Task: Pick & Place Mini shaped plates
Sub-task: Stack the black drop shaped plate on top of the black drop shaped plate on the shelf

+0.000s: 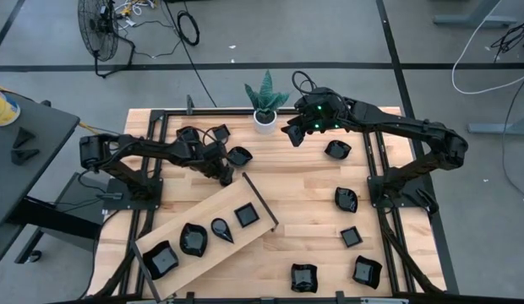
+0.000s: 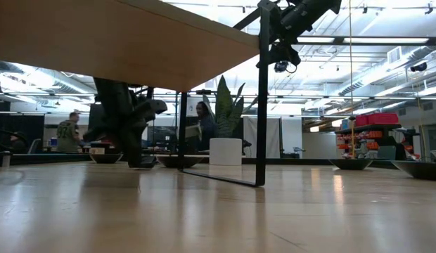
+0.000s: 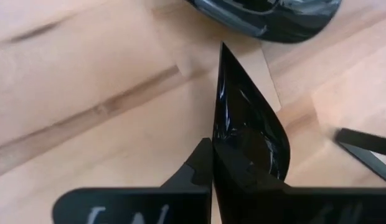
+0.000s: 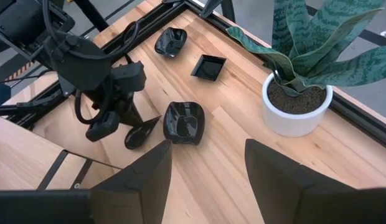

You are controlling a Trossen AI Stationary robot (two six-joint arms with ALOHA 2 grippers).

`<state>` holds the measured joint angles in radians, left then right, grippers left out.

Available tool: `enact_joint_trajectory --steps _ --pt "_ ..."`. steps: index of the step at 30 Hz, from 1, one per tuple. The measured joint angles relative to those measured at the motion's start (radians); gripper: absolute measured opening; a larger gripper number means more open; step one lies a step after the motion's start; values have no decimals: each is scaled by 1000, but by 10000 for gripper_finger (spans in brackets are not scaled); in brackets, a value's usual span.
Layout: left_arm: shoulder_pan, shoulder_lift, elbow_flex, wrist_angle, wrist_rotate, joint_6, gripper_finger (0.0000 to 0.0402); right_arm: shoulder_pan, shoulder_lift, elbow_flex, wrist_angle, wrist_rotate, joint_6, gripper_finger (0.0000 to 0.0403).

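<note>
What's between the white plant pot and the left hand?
A wavy black dish lies between the plant pot and the left hand, which grips a teardrop dish; the right wrist view shows it.

Four mini shaped plates (image 1: 213, 231) sit in a row on the slanted wooden board (image 1: 262, 210) at the table's (image 1: 300, 190) front left. The left gripper (image 1: 226, 176) hangs just off the board's upper end, beside a wavy dish (image 1: 239, 155). The right gripper (image 1: 294, 133) hovers near the potted plant (image 1: 265, 103) at the back edge (fingers not readable from above). Five more dishes (image 1: 347, 200) are scattered over the right half.
</note>
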<state>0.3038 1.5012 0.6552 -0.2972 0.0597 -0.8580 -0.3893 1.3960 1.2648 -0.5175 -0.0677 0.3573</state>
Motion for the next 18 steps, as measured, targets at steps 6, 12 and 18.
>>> enact_joint_trajectory --steps 6,12,18 --pt "0 -67 0 -44 17 -10 2 0 0 0 0 0 0 204" --pt "0 -184 0 -156 -20 -12 1 0 0 0 1 0 0 204" --pt "-5 -322 15 -224 -27 31 1 0 0 0 5 -1 0 204"
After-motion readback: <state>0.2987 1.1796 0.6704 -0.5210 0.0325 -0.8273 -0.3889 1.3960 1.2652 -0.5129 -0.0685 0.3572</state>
